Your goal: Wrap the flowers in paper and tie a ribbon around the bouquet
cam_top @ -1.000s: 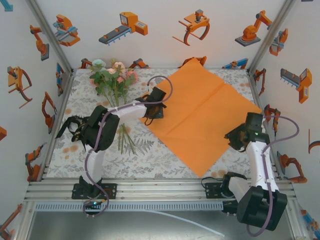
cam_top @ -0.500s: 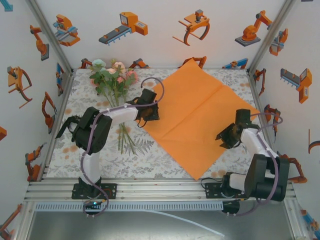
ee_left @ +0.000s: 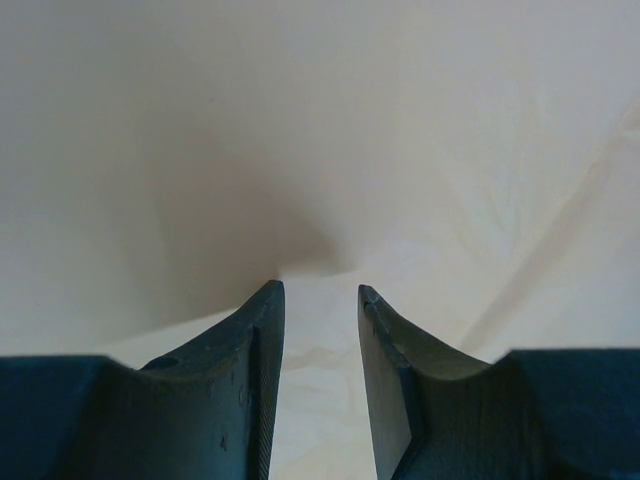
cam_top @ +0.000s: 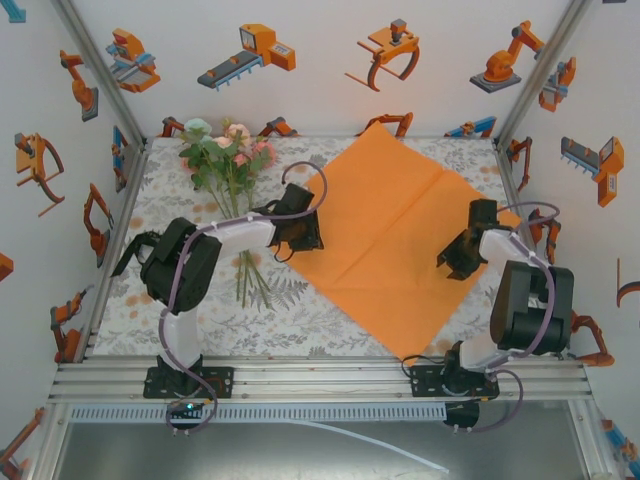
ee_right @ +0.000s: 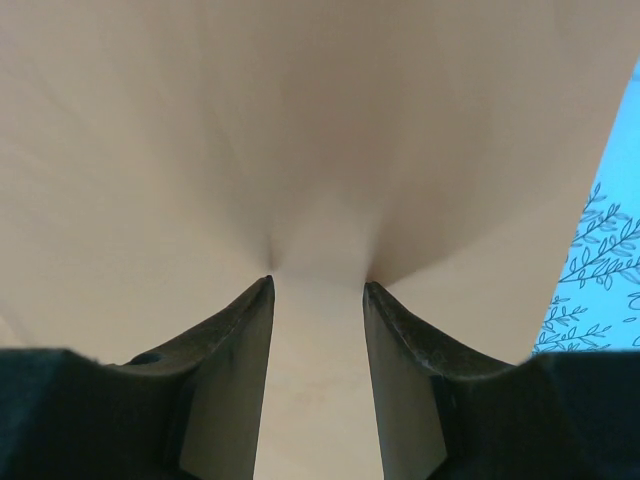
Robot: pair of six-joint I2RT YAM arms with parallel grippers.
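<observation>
Between the left pincer [cam_top: 298,240] and the right pincer [cam_top: 458,260] the orange paper [cam_top: 400,200] lies flat, a broad open lane. Each pincer presses its tips on the sheet, jaws apart. The slot between the left fingers [ee_left: 240,390] and between the right fingers [ee_right: 400,380] holds only puckered paper. Just outside the left pincer, away from the sheet, the flowers [cam_top: 228,160] bar the way, their stems running under that arm. Outside the right pincer, only a narrow strip of tablecloth [cam_top: 320,325] separates it from the side wall [cam_top: 580,200]. On the near side of both pincers there is bare cloth to pass over.
</observation>
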